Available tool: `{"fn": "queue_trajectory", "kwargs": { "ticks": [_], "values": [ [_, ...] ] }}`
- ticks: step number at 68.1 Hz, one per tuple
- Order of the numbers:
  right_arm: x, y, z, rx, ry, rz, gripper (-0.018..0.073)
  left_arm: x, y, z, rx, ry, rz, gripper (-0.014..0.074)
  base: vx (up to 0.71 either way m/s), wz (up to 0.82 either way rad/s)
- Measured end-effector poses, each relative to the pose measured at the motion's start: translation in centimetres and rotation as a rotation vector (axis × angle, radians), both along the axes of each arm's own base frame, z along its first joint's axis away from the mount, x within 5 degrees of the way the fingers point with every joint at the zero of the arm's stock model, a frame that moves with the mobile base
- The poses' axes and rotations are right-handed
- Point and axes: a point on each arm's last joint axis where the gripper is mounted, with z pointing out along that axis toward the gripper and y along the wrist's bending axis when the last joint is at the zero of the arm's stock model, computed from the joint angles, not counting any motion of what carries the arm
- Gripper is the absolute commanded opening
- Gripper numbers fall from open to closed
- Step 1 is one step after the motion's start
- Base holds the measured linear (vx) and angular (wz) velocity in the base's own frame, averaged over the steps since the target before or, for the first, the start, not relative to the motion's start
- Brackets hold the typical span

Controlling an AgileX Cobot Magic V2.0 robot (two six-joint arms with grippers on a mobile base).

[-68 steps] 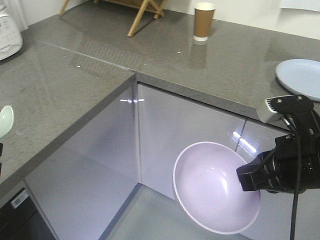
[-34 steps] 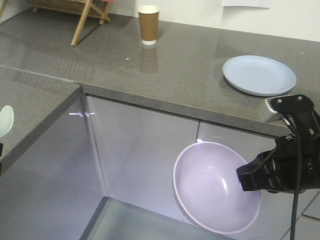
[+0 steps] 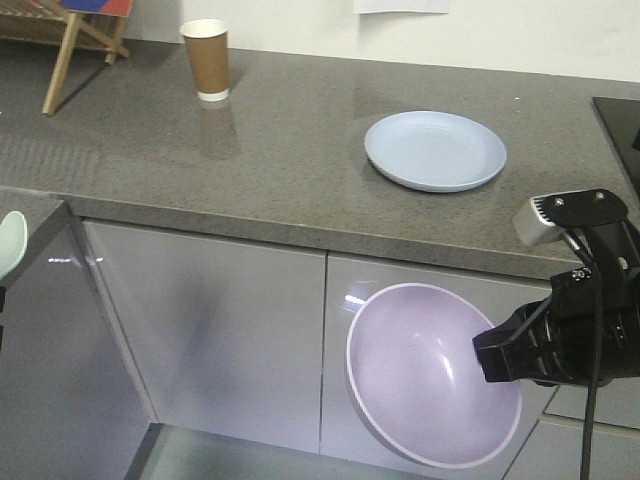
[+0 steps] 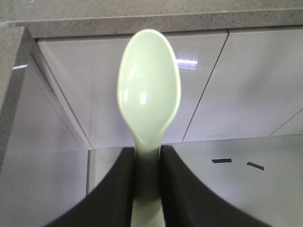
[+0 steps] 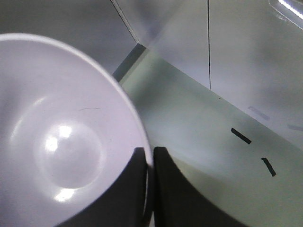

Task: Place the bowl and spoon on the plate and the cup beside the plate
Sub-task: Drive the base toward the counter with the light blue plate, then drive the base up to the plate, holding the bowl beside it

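The right gripper (image 5: pixel 147 163) pinches the rim of the bowl (image 3: pixel 430 375), one black finger inside the wall and one outside. The bowl is smooth, glossy lavender plastic, round and deep, held tilted in the air in front of the glossy pale-grey cabinet doors (image 3: pixel 210 330), below the counter edge. The left gripper (image 4: pixel 147 163) is clamped narrowly on the flat handle of the spoon (image 4: pixel 149 90), whose pale mint, oval, slightly dished head sticks out past the fingertips, also off the counter. On the speckled grey stone countertop (image 3: pixel 270 170) lies the plate (image 3: pixel 435 150), a round, shallow, pale blue disc with a raised rim. Well apart to its left, near the back wall, the tall brown paper cup (image 3: pixel 207 60) stands upright, white at rim and base.
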Motion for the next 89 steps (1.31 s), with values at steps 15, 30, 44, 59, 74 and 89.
{"fn": "queue_trajectory", "kwargs": {
  "ticks": [15,30,44,59,74,89],
  "values": [
    [0.0,0.0,0.0,0.0,0.0,0.0,-0.0001,0.0,0.0,0.0,0.0,0.0,0.0,0.0066,0.06,-0.23],
    [0.0,0.0,0.0,0.0,0.0,0.0,-0.0001,0.0,-0.01,0.0,-0.001,0.0,0.0,0.0066,0.06,-0.21],
    [0.0,0.0,0.0,0.0,0.0,0.0,-0.0001,0.0,-0.01,0.0,-0.001,0.0,0.0,0.0066,0.05,-0.16],
    [0.0,0.0,0.0,0.0,0.0,0.0,-0.0001,0.0,-0.01,0.0,-0.001,0.0,0.0,0.0066,0.05,-0.07],
    [0.0,0.0,0.0,0.0,0.0,0.0,-0.0001,0.0,-0.01,0.0,-0.001,0.0,0.0,0.0066,0.05,-0.02],
    [0.0,0.0,0.0,0.0,0.0,0.0,-0.0001,0.0,-0.01,0.0,-0.001,0.0,0.0,0.0066,0.06,0.01]
  ]
}}
